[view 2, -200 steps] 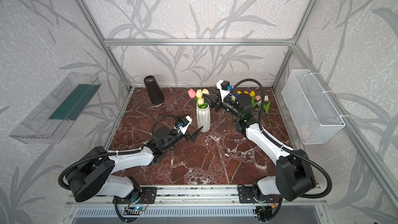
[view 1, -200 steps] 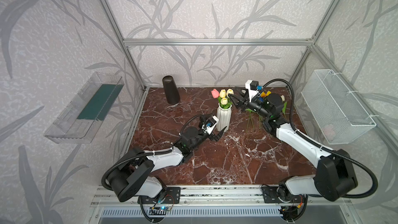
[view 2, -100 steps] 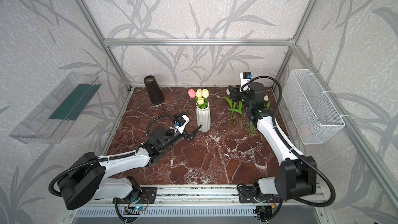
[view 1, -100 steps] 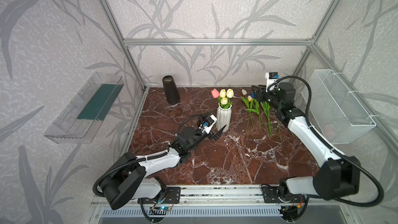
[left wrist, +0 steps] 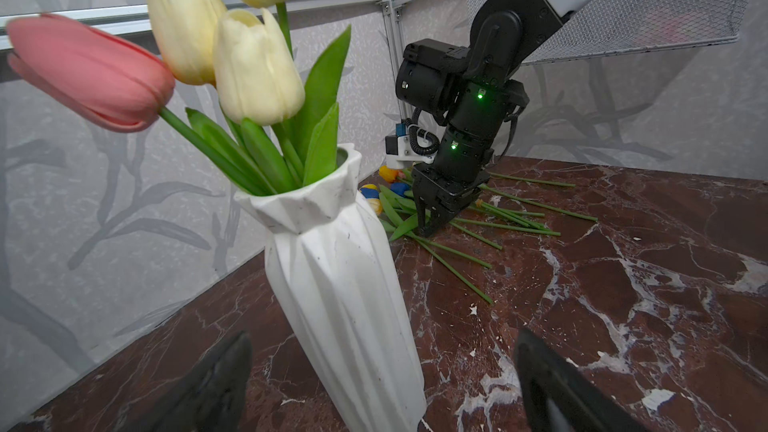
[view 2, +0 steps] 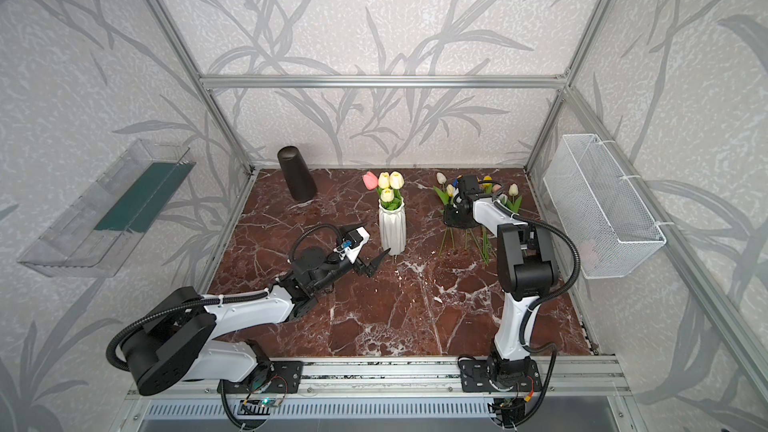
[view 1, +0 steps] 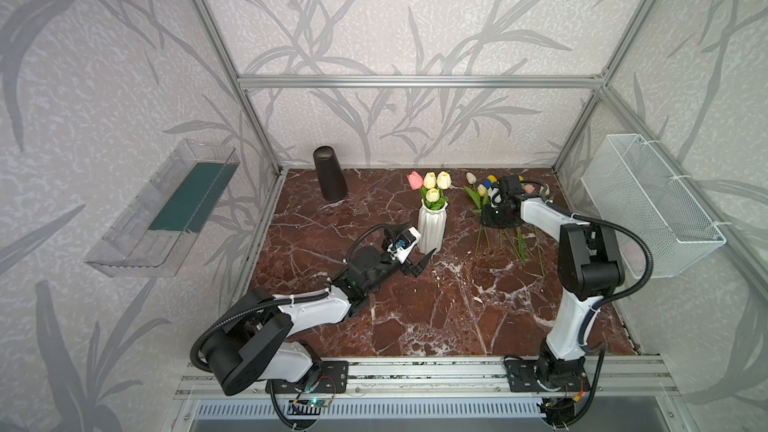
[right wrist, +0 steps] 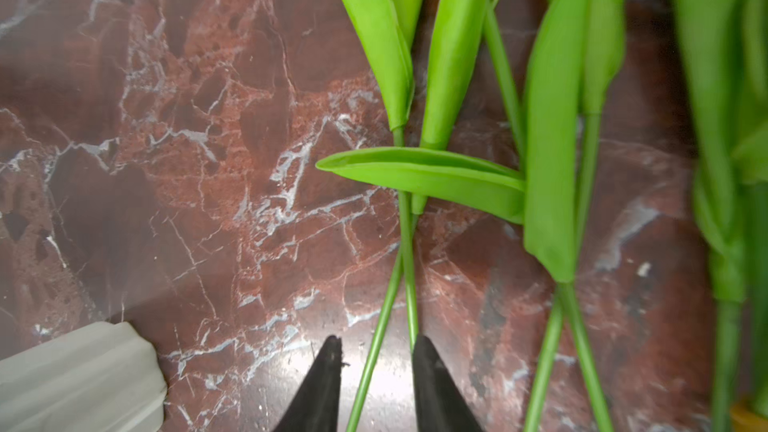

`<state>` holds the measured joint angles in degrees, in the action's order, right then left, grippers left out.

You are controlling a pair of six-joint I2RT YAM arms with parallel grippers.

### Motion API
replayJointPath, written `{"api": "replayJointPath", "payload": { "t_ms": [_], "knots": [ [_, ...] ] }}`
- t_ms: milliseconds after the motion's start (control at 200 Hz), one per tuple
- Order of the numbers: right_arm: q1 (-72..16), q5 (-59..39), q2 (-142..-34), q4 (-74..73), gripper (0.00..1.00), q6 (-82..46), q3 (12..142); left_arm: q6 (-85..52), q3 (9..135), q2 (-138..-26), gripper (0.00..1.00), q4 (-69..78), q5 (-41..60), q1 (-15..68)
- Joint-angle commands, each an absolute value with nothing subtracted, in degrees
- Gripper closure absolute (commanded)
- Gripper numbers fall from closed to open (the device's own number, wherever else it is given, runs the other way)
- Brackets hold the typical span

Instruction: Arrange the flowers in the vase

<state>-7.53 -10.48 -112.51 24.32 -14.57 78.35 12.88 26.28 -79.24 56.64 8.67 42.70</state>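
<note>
Swinging away from the vase [view 1: 432, 222] where it hovered a second ago, the right tool [right wrist: 376, 342] has dropped onto the loose tulips [view 1: 519, 243] lying on the tabletop [view 1: 415, 317], right of centre toward the back wall in both top views. We see its two black fingertips [right wrist: 432, 376] down at the marble, narrowed but not closed, straddling two thin green stems [right wrist: 409, 284] that cross just ahead of them; one stem touches a fingertip, and nothing is lifted. White, yellow and blue heads [view 1: 471, 177] show beside the arm in a top view. The left tool [view 1: 419, 263] has barely shifted: it hovers well above the table beside the vase, jaws spread wide and pointed level at the vase, holding nothing. We find the white vase upright at centre frame, carrying one pink tulip [left wrist: 91, 72] and three cream tulips [left wrist: 253, 72]. A dark cup [view 1: 330, 179] stands at the back left of the marble, well apart from both arms, and a wire basket [view 1: 648, 201] hangs on the right wall at the frame's right edge.
</note>
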Motion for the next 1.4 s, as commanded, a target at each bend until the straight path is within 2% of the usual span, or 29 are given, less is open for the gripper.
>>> {"api": "replayJointPath", "payload": {
  "t_ms": [0, 335, 505, 580, 725, 870, 965, 1130, 1400],
  "knots": [
    [-8.34, -10.05, -115.21, 27.15, 0.71, -15.55, 81.13, 13.35, 25.58, -80.23, 0.02, 59.65, 8.89, 42.54],
    [-9.89, -6.44, -118.45, 28.37, 0.78, -18.00, 82.88, 13.54, 25.05, -80.77, 0.02, 61.17, 8.28, 42.32],
    [-10.20, -4.40, -120.14, 29.77, 0.77, -19.79, 83.52, 13.27, 24.46, -81.39, 0.01, 62.73, 8.35, 42.33],
    [-10.20, -2.37, -119.98, 30.98, 0.69, -21.18, 83.60, 13.03, 24.40, -80.79, 0.01, 62.58, 8.48, 42.35],
    [-9.84, 0.58, -119.68, 32.14, 0.68, -22.81, 83.31, 13.09, 24.19, -80.15, 0.01, 61.96, 8.19, 42.24],
    [-9.84, -0.71, -121.66, 32.14, 0.68, -22.41, 84.84, 13.18, 24.75, -80.83, 0.01, 62.98, 8.41, 42.21],
    [-10.18, -2.12, -122.69, 31.10, 0.77, -21.82, 85.15, 13.01, 25.12, -81.02, 0.01, 63.25, 8.95, 42.23],
    [-10.37, -3.20, -122.97, 28.66, 1.00, -21.58, 84.20, 12.83, 25.05, -80.89, 0.01, 63.58, 8.88, 42.30],
    [-10.22, -12.60, -108.72, 21.71, 1.00, -21.87, 76.61, 12.04, 25.11, -79.38, 0.01, 63.44, 8.35, 42.30]
  ]
}}
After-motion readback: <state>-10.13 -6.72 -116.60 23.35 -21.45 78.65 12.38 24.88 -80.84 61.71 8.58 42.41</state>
